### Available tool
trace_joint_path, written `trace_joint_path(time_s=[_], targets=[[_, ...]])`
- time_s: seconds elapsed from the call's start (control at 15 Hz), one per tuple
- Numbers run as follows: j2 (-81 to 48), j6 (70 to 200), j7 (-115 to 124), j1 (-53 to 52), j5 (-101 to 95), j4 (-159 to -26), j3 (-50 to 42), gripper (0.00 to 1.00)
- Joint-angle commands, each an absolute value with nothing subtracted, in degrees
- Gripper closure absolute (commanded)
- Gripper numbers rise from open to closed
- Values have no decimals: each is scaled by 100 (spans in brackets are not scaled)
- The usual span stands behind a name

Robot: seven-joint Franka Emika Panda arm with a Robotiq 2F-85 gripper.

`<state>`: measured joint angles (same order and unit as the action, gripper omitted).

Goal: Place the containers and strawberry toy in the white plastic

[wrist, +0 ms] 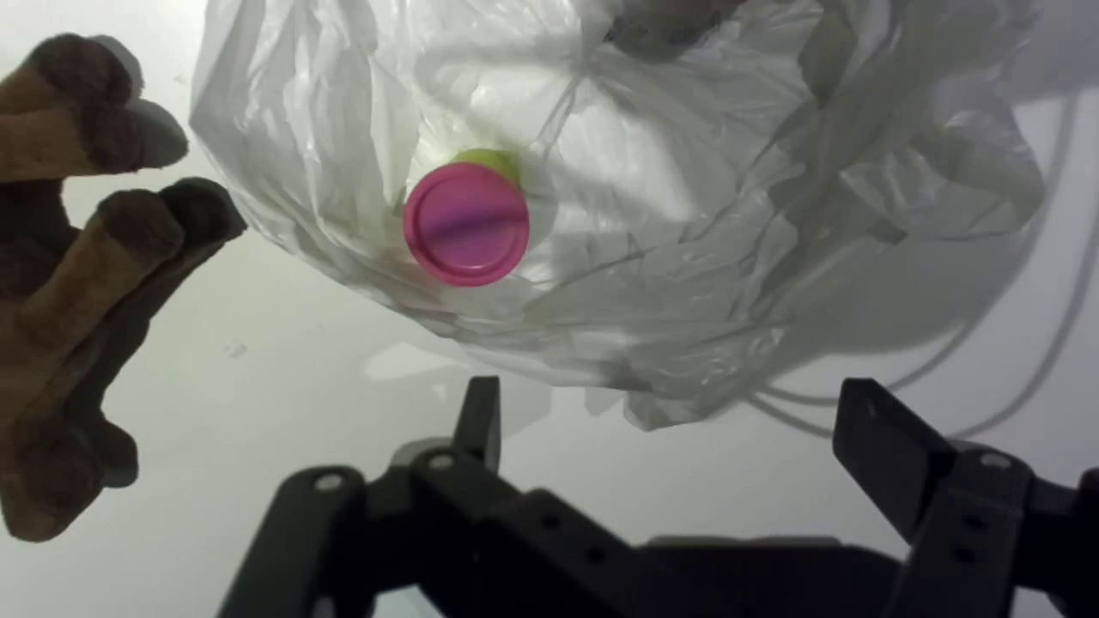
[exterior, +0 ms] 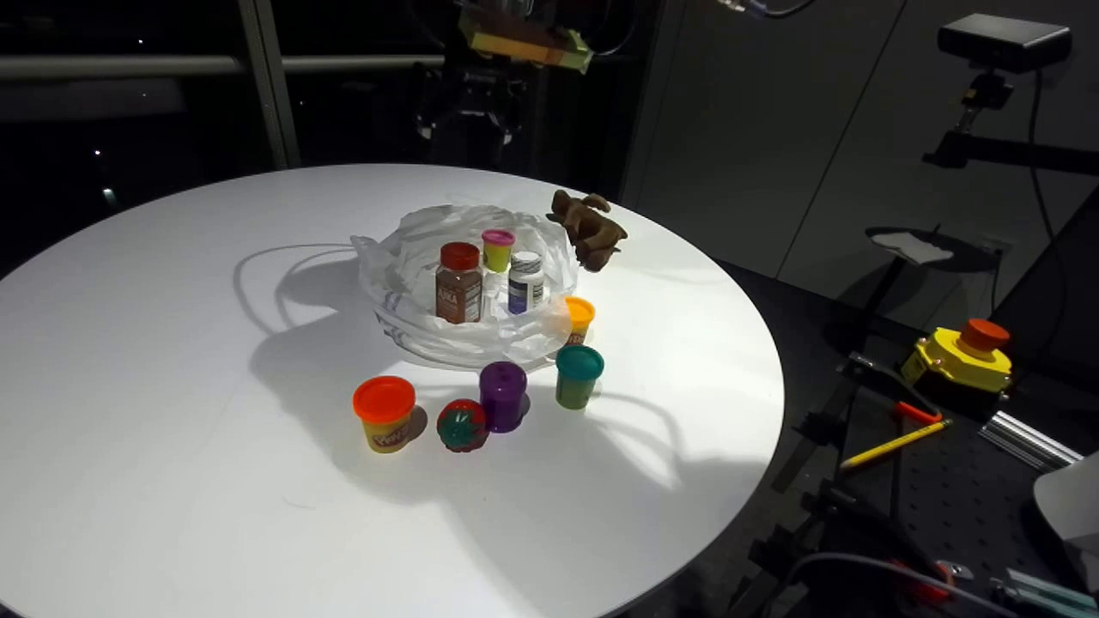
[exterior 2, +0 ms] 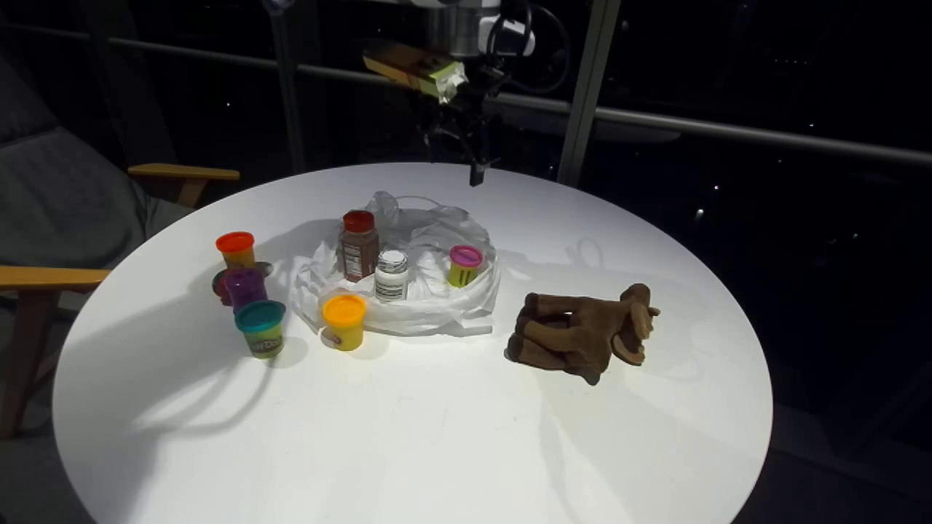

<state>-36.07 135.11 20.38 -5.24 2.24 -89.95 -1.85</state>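
Gripper [wrist: 672,416], one, my own: jaws parted wide, positioned above the round white table [exterior 2: 437,451]; in my wrist view the edge of the white plastic bag [wrist: 687,163] shows just above them. Bag, in detail: crumpled, mouth spread upward, resting on the table. Held within, three items, all upright: red-capped bottle [exterior: 459,296] and white bottle [exterior: 525,292], side by side and slightly apart; pink-lidded tub [exterior: 497,256], yellow-green body, set apart from both. Outside the bag, on the table, five items: strawberry toy [exterior: 463,427], red with green top, just beside the purple container [exterior: 503,396], though whether the two touch I cannot say for certain from these angles; red-orange-lidded tub [exterior: 385,416], upright, on the strawberry's other side, apart; teal-lidded tub [exterior: 579,378], upright, near the purple container; yellow-orange-lidded tub [exterior 2: 344,324], upright, just beside the bag's wall and partly hidden by it in an exterior view. Brown stuffed animal [exterior 2: 582,335], one, lying on the table near the bag, legs pointing toward it. Mounted above my jaws: yellow block [exterior 2: 415,69], one, with a shiny end. Beside the table in an exterior view: wood-armed chair [exterior 2: 73,189], grey-cushioned. Beyond the table's edge, in an exterior view: yellow box [exterior: 949,360] bearing a red button [exterior: 984,335]; yellow pencil [exterior: 897,445], one, lying on a black perforated board [exterior: 953,481].
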Motion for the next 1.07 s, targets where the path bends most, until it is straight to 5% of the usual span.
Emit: trace_joint_path(time_s=[0.0, 0.53, 1.0], targets=[[-2446, 13644, 2384, -963, -344, -10351, -477, 0], [-836, 12734, 742, -620, -1171, -12470, -201, 0], [-1493, 12372, -1222, -116, -102, -12698, 41, 0]])
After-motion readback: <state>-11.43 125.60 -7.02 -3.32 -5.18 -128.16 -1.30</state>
